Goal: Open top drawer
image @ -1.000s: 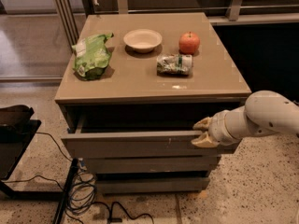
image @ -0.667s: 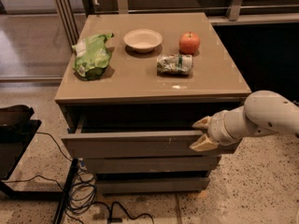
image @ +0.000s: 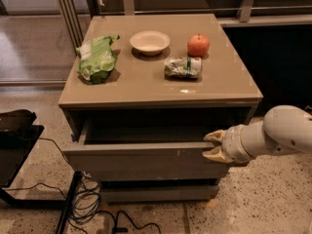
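Note:
The top drawer (image: 141,162) is a wide grey-taupe front with small white scratches right of centre. It stands pulled out part way from the cabinet (image: 146,89), and a dark gap and its grey inside show behind the front. My gripper (image: 213,146) is at the right end of the drawer front. One finger sits over the top edge and the other on the front face, so it is closing on the panel. My white arm (image: 278,133) reaches in from the right.
On the cabinet top lie a green bag (image: 96,58), a white bowl (image: 149,42), a red apple (image: 198,45) and a crushed can (image: 182,67). A narrower drawer front (image: 156,193) sits below. Cables (image: 87,199) and a black stand (image: 14,130) are at the left.
The top drawer has slid a little further out towards the camera, with my gripper moving along at its right end.

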`<state>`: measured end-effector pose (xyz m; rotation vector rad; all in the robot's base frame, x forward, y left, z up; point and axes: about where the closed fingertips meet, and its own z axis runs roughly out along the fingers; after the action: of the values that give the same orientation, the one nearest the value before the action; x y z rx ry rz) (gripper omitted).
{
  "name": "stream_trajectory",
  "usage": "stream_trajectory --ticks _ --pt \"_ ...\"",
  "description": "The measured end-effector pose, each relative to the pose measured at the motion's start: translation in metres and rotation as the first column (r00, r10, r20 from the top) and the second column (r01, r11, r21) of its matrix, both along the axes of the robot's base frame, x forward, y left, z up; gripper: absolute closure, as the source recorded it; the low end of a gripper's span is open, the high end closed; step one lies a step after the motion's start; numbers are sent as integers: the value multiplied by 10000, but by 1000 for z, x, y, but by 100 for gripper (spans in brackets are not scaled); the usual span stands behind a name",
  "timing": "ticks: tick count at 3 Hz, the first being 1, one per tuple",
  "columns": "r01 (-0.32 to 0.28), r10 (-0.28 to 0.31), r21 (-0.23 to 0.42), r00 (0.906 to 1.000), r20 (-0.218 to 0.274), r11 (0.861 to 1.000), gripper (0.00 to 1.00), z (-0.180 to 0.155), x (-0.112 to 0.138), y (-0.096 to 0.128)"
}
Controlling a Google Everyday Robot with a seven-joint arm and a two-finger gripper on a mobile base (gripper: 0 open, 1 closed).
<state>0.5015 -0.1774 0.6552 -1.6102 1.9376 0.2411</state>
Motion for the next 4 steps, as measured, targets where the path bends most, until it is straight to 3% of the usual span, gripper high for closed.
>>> stream_trajectory --ticks 1,2,4 --pt "-3 3 0 10000 -2 10000 100 4 -1 0" --pt "-143 141 62 9991 411 9999 100 18 -31 8" --pt "-145 142 62 9991 410 9999 58 19 -29 9"
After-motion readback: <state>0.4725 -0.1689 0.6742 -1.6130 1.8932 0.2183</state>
